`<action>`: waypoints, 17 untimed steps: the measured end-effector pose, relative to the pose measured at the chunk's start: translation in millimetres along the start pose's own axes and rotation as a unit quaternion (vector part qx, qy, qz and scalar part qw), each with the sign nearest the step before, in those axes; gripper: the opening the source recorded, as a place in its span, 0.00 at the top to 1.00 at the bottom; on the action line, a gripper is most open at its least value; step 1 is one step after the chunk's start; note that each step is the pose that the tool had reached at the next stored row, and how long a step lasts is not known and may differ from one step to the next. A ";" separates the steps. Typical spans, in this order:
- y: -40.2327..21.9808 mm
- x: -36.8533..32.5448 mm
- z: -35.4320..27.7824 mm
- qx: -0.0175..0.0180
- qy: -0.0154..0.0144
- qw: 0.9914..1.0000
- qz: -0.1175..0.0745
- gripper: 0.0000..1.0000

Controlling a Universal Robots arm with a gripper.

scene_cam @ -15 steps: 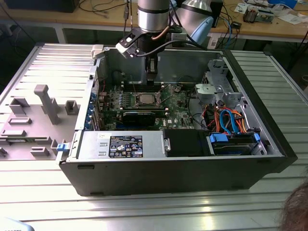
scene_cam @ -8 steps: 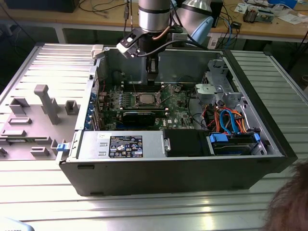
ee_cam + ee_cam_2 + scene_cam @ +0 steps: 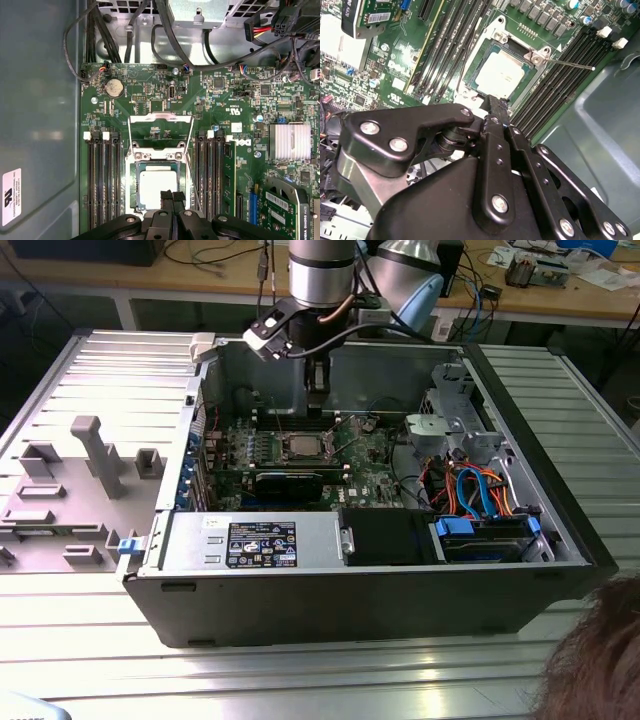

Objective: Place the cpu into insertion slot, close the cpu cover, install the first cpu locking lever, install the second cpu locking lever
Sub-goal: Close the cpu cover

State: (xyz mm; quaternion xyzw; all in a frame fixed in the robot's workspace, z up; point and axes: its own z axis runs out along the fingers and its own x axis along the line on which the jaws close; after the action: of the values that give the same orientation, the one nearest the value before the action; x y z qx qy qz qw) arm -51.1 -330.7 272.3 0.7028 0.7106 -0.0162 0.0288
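So the small flat silvery-grey square cpu (image 3: 157, 186) is already sitting in the dark-rimmed square insertion slot (image 3: 133, 187) on the green circuit board (image 3: 150, 90), about dead centre of the exterior view. The black gripper (image 3: 173, 196) hovers over the chip's edge with its fingers pressed together, holding nothing. The thin silver frame cpu cover (image 3: 160, 117) looks tipped up (hard to be sure), so I'd say we're on the cover step. That calls for a gentle push down on the frame, clear of the chip.
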 end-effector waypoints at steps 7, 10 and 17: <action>4.2 0.0 0.0 0.000 0.000 1.000 0.000 0.89; 6.9 -0.1 0.1 0.000 0.000 1.000 0.000 0.89; 14.3 -0.1 0.4 0.000 0.000 1.000 0.000 0.89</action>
State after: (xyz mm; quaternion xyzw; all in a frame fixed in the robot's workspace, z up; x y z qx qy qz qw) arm -36.8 -330.7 272.2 0.7029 0.7105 -0.0162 0.0288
